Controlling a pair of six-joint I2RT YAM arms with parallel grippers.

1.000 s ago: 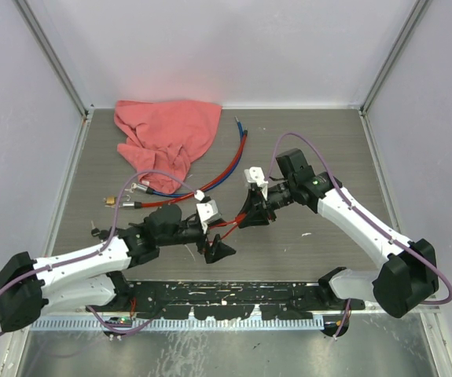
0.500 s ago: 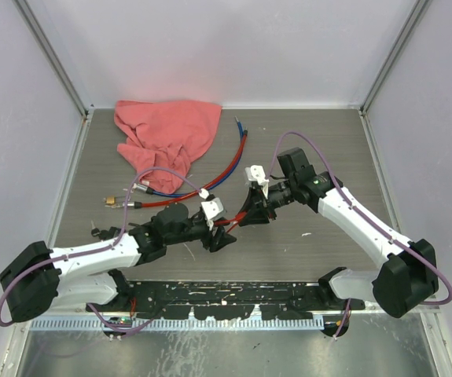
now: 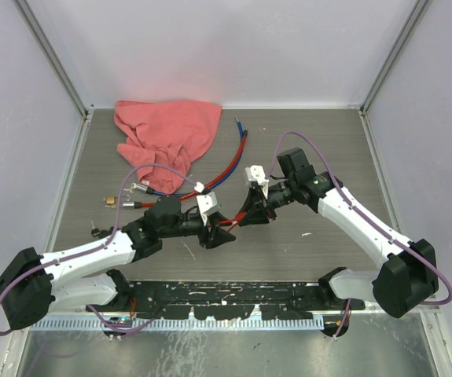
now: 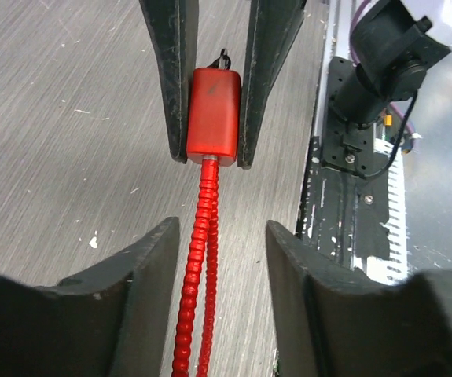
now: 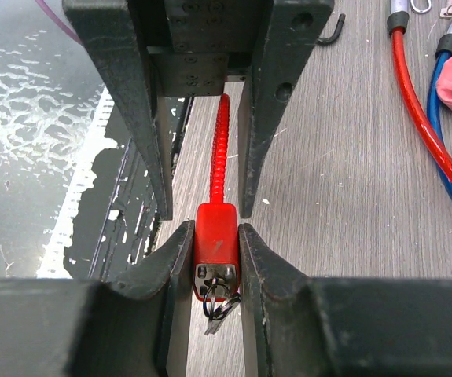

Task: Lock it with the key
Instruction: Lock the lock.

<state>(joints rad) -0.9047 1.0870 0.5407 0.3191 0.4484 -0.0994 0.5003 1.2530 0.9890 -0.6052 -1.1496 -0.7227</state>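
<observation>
Left gripper (image 4: 222, 236) has narrowed from wide to roughly half over the last second and moved in toward my right gripper (image 5: 214, 232). Its fingers now straddle the red cable (image 4: 202, 259), which runs between them and sits closer to one finger. A gap shows on the other side, so I'm not clamped on it yet.

Right gripper hasn't moved and is closed tight on the red lock body (image 4: 214, 110), which sits straight ahead of the left gripper, just past its fingertips, held above the surface (image 4: 68, 141). A key ring (image 5: 218, 302) hangs off the lock's far end, the end facing the right wrist. The key looks to be in the lock already, though it's too small for me to be sure.

My read is that the left is setting up a second hold on the cable side. That would free the right to regrip and turn the key. The lock is probably not locked yet, and the key end stays out of the left's reach from here.
</observation>
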